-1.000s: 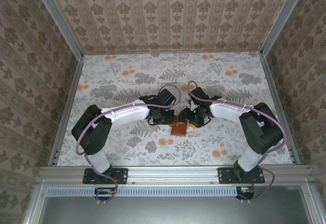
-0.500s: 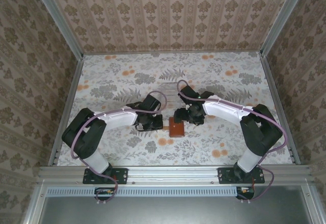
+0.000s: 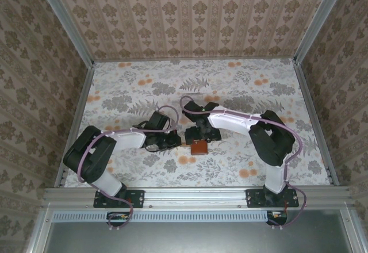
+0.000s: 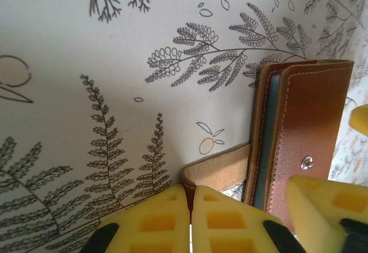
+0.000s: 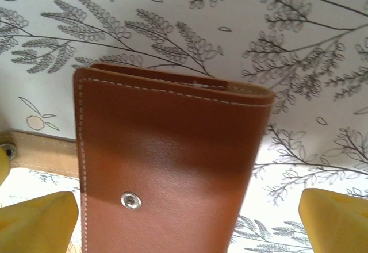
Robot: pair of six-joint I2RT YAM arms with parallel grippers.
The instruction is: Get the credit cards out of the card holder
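Robot test booth, wallpapered walls (image 3: 190,17), aluminium frame (image 3: 195,196)

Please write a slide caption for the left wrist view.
Left gripper pinches the strap of the card holder, floral table behind.

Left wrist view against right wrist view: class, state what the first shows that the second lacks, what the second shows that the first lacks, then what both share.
Left wrist, not right wrist: the grey-blue pocket panel inside the reddish-brown leather card holder, and the left end effector pinching its tan strap. Right wrist, not left wrist: the holder's outer face seen head-on, lying between the spread yellow pads of the open right end effector. Both: the card holder, its metal snap stud and the fern-printed tablecloth.
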